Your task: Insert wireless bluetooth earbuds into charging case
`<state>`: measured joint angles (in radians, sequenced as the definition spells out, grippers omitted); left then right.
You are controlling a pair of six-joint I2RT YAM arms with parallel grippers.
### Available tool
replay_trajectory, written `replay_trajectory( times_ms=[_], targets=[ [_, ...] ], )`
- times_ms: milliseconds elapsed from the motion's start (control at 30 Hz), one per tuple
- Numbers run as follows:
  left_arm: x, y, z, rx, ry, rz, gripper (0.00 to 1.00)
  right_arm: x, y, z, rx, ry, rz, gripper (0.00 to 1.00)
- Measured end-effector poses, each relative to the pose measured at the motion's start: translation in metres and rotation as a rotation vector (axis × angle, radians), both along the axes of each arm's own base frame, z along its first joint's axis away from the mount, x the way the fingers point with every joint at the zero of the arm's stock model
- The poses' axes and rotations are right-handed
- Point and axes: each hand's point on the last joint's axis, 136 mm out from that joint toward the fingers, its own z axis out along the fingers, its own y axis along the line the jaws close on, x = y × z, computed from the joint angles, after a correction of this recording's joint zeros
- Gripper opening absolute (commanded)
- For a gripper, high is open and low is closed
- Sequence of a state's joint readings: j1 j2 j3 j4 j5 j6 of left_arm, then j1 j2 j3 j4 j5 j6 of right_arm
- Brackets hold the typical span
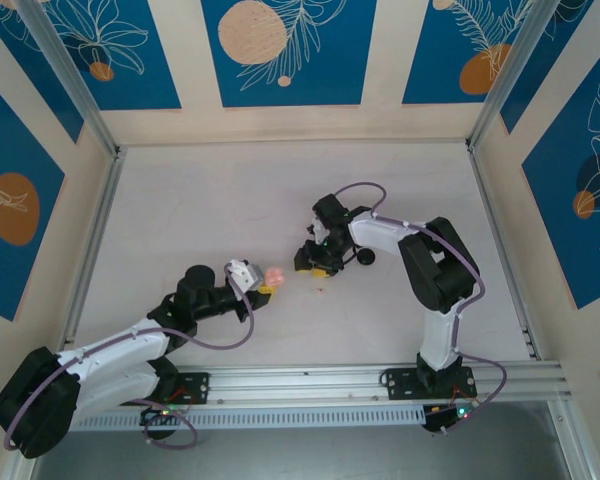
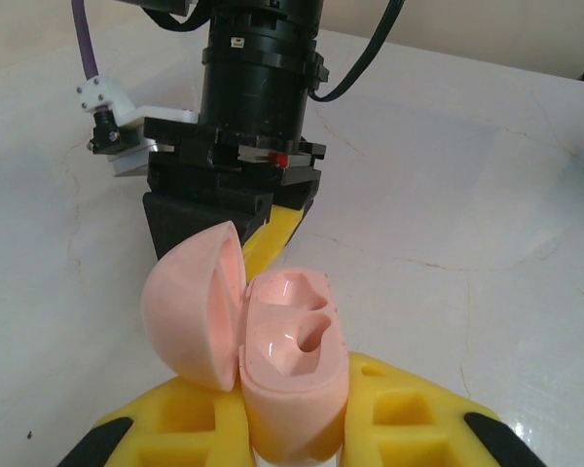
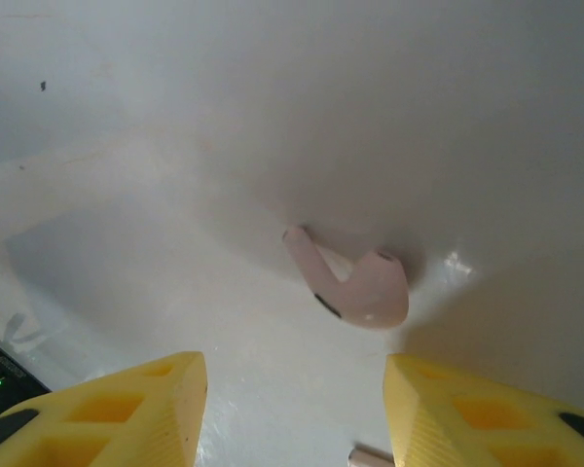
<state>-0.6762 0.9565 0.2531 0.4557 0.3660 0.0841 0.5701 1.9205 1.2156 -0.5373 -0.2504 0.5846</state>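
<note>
Nearest, at the table's front edge, an aluminium rail (image 1: 310, 382) carries both arm bases. From the left base the left arm reaches inward, and the left gripper (image 1: 266, 286) is clamped on the lower body of the pink charging case (image 2: 292, 379), which sits upright between its yellow fingers (image 2: 165, 428). The case's domed lid (image 2: 190, 306) is swung open to the left on its hinge, and its two glossy moulded wells face up with nothing in them. Just past the case the right gripper (image 1: 317, 266) points down at the white table (image 1: 200, 220), close to the left one but apart from it. Its jaws stand partly apart, gripping nothing. In the right wrist view a pale pink earbud (image 3: 355, 287) lies on the tabletop just beyond the gap between the two yellow fingertips, touching neither, its short stem pointing up-left. A second pale sliver (image 3: 370, 454) shows at the lower edge, cut off too much to identify. The black housing above the right fingers bears a small white label (image 2: 236, 42), too small to read. Beside the right wrist a small black round object (image 1: 365, 257) rests on the table, its details too small to make out. Farthest back, the enclosure walls carry blue panels (image 1: 285, 50) printed with pale leaves and orange discs.
</note>
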Motion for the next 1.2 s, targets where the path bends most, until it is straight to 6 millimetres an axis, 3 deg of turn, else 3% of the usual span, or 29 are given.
replay_trajectory(
  times_ms=[667, 1200],
  targets=[
    [0.001, 0.006, 0.003, 0.000, -0.013, 0.026, 0.18, 0.039, 0.013, 0.004, 0.006, -0.085, 0.002, 0.51],
    [0.001, 0.010, 0.001, 0.011, -0.001, 0.035, 0.18, 0.038, -0.006, 0.021, -0.242, -0.191, 0.151, 0.47]
  ],
)
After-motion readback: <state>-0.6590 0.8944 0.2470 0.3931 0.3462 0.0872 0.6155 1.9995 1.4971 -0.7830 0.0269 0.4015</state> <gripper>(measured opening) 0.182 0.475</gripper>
